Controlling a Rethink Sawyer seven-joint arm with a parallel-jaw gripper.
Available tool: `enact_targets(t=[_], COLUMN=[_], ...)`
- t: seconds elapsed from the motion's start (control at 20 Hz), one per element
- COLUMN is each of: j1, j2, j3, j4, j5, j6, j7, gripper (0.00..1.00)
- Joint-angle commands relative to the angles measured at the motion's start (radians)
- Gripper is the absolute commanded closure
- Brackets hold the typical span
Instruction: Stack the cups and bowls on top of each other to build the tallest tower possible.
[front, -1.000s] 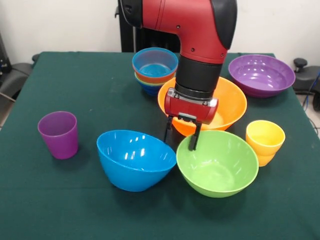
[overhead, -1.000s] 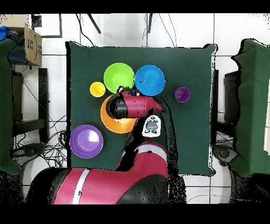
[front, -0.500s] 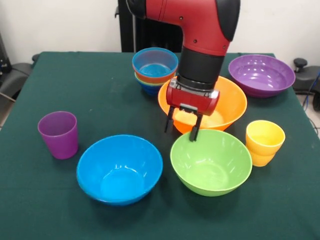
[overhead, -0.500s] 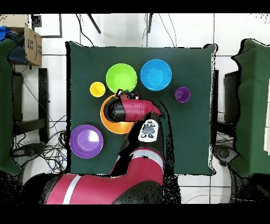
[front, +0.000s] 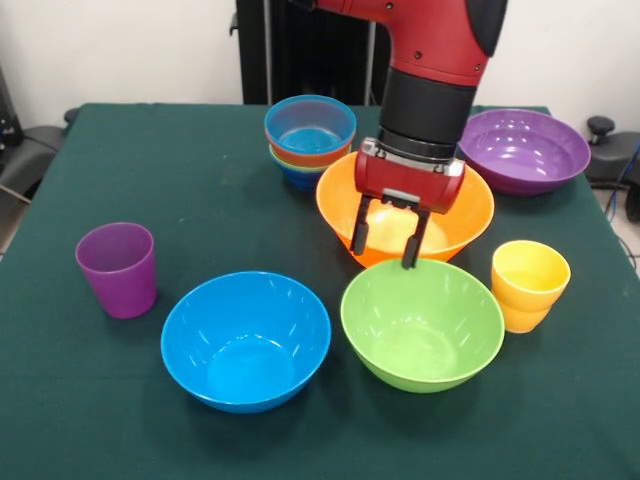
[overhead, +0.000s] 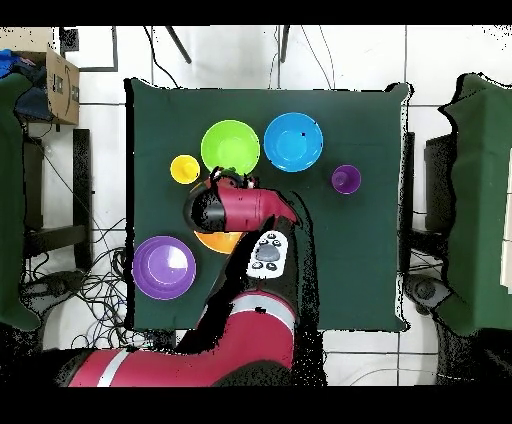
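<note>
Higher than before, the gripper (front: 386, 241) hangs open and empty over the big orange bowl (front: 470, 214). Green bowl (front: 422, 325) sits just below it; blue bowl (front: 246, 340) rests flat beside that.

Green table (front: 180, 190): bowls (front: 246, 338), purple cup (front: 118, 268), yellow cup (front: 528, 284).

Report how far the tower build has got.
Done: only a short stack of small bowls, light blue on top, stands at the table's far side. In hand: nothing; the gripper hangs open and empty over the large orange bowl. Left: the blue bowl, green bowl, purple bowl, purple cup and yellow cup all sit apart on the cloth.
</note>
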Motion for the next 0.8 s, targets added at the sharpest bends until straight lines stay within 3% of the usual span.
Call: enact_targets(t=[0.05,0.8], j1=[0.014,-0.002], j2=[0.061,0.112], j3=[0.062,0.054], j4=[0.046,0.071], j5=[0.043,0.034], j6=[0.015,-0.090], j7=[0.167,0.161], gripper=[0.00,0.00])
